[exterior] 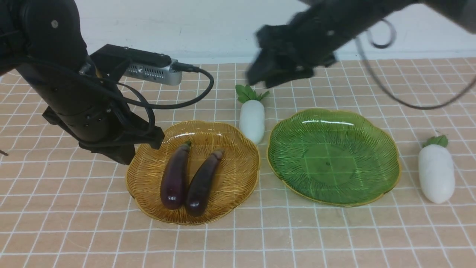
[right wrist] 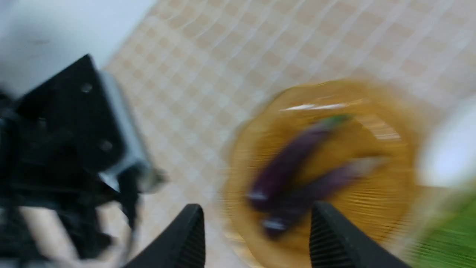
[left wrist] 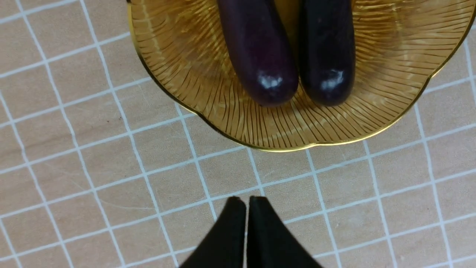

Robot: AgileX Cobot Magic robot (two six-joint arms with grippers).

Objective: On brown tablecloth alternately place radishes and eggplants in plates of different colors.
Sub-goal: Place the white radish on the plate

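Two dark purple eggplants (exterior: 174, 178) (exterior: 202, 184) lie side by side in the amber plate (exterior: 230, 149) on the brown tablecloth (exterior: 74, 223). The green plate (exterior: 334, 156) to its right holds nothing. One white radish (exterior: 252, 119) lies on the cloth behind the gap between the plates, another radish (exterior: 436, 173) to the right of the green plate. My left gripper (left wrist: 243, 201) is shut and empty, just off the amber plate's (left wrist: 178, 67) left rim. My right gripper (right wrist: 256, 219) is open and empty, blurred in the air (exterior: 277, 69) above the back radish.
The left arm's wrist camera and cable (exterior: 154, 69) hang behind the amber plate. A white wall (exterior: 223, 29) bounds the table's far edge. A loose cable (exterior: 383, 37) trails from the right arm over the back right of the cloth.
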